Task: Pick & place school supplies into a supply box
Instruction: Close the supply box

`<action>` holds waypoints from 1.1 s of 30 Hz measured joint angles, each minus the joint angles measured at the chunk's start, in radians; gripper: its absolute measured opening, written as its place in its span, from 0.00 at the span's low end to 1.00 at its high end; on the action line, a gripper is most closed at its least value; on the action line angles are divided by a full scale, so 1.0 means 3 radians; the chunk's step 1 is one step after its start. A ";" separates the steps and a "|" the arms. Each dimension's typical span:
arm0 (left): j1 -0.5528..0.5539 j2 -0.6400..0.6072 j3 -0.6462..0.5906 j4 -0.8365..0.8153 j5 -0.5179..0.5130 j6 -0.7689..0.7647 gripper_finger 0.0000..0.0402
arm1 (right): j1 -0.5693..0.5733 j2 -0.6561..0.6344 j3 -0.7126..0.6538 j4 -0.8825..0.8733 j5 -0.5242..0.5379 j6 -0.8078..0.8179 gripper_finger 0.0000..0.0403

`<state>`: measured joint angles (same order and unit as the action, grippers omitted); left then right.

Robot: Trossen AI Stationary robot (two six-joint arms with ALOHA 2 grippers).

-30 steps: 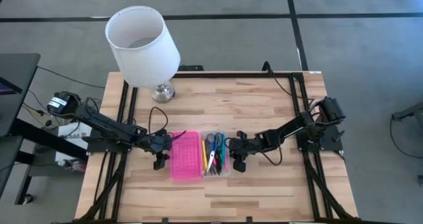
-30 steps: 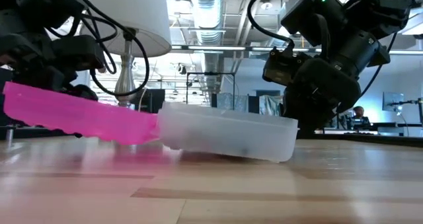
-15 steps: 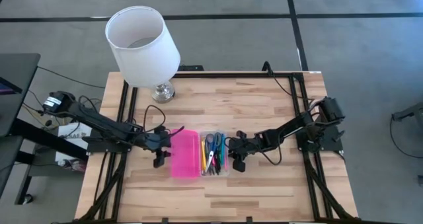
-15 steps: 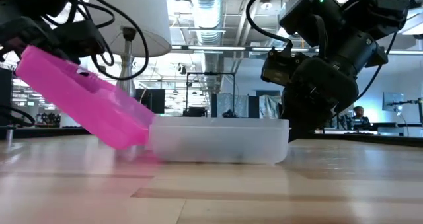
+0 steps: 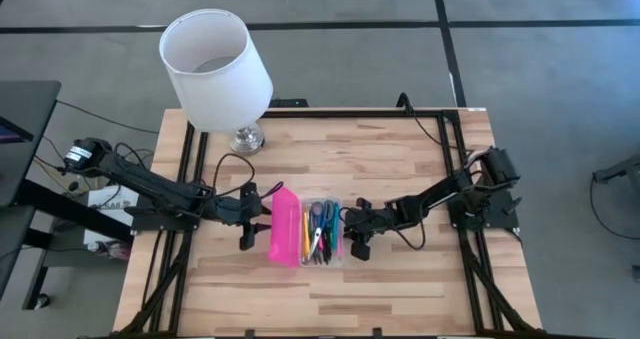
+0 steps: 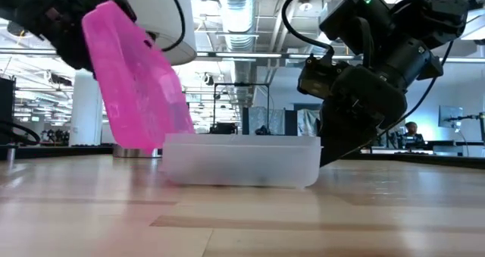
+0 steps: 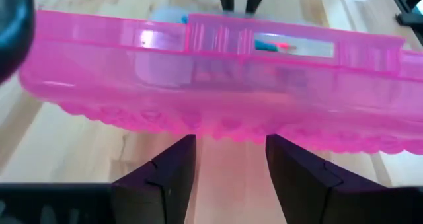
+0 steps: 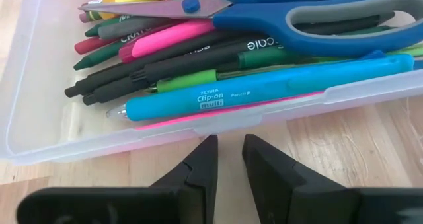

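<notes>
Pink ribbed plastic lid [image 5: 285, 226] stands tilted beside 1 clear box [image 5: 322, 233] holding pens and 1 blue-handled scissors [image 8: 277, 12]. Left end effector [image 5: 248, 219] part open behind the lid; right end effector [image 5: 352, 232] narrow, empty.

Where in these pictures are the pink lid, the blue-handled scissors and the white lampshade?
pink lid [image 6: 132, 86]: low view, on the middle of the raised, tilted panel.
blue-handled scissors [image 8: 317, 16]: right wrist view, on the blue handle loop.
white lampshade [image 5: 215, 71]: high view, on its outer side wall.
</notes>
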<state>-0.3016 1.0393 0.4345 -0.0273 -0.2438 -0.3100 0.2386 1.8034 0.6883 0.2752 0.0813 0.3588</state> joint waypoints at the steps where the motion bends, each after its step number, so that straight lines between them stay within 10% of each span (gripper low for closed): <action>1: 0.0001 0.0002 0.0024 -0.0001 -0.0022 0.0022 0.44 | -0.0001 0.0000 0.0009 -0.0002 0.0001 0.0000 0.19; 33: 0.0117 0.1196 0.0204 0.1570 0.0173 0.0037 0.44 | -0.0084 0.0001 0.0080 -0.0033 -0.0012 0.0372 0.19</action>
<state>-0.2665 1.3980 0.4957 0.4437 -0.1920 -0.2988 0.2134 1.8037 0.7123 0.2654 0.0776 0.4704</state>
